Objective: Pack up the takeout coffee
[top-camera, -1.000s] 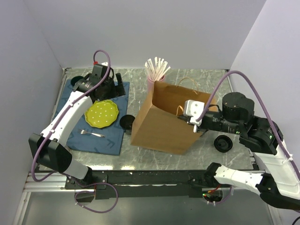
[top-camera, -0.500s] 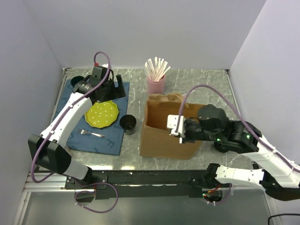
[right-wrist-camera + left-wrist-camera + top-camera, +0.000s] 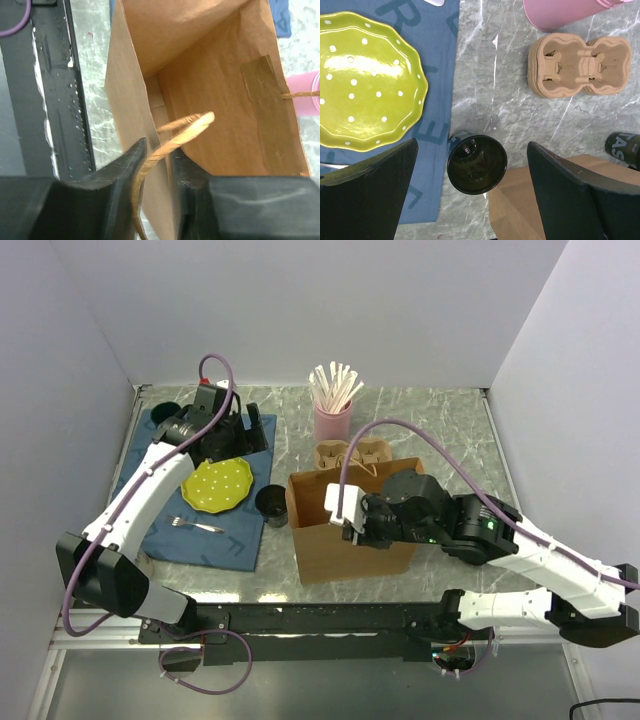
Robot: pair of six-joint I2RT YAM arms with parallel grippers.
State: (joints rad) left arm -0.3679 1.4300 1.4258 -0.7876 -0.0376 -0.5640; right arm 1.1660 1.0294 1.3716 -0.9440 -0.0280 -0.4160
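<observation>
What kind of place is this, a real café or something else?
Probably a lab mock-up of a café counter: a brown paper bag, a cardboard cup carrier and a pink cup of wooden stirrers on a marble-look table boxed in by plain walls.

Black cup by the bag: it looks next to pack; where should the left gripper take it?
Probably by the rim, from straight above, one finger inside, one outside: the black cup stands upright, mouth open, with the paper bag close beside it.
</observation>
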